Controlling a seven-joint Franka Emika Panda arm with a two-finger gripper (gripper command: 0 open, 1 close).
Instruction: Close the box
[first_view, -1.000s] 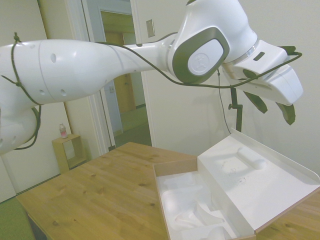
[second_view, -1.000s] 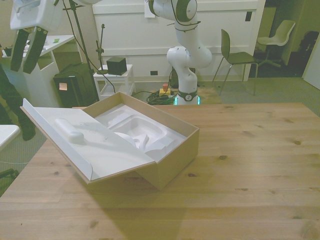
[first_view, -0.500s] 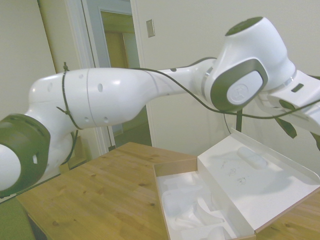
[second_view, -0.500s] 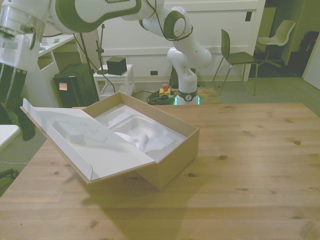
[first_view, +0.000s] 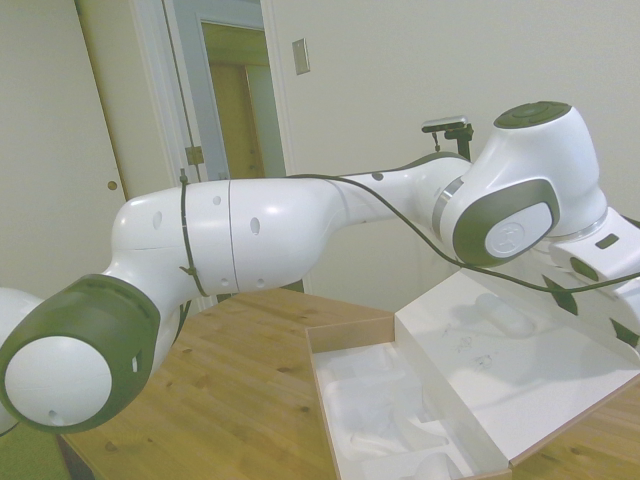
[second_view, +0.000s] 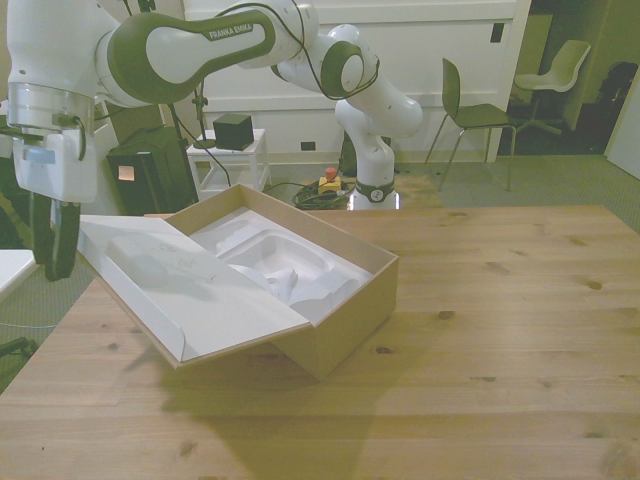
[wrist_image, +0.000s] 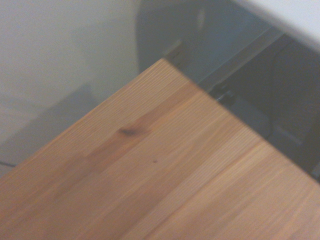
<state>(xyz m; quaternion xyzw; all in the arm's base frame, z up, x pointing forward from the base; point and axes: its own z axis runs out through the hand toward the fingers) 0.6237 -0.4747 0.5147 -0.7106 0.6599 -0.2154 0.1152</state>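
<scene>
The box sits on the table toward the front view's left, brown outside, with a white moulded insert showing. Its white lid stands open, tilted up and outward, with an oblong bump on its inner face. My gripper hangs fingers-down just outside the lid's raised outer edge, at about the edge's height. The fingers are fully open and hold nothing. The side view shows the lid beneath my wrist. The wrist view has a table corner, floor and the edge of a white surface.
The wooden table stretches wide to the front view's right of the box. Behind the table stand a white stool with a black cube on top and a chair. The side view shows a doorway.
My gripper has come down from high above the lid's outer edge to beside that edge. The arm has stretched lower over the box. The box and lid have not moved.
</scene>
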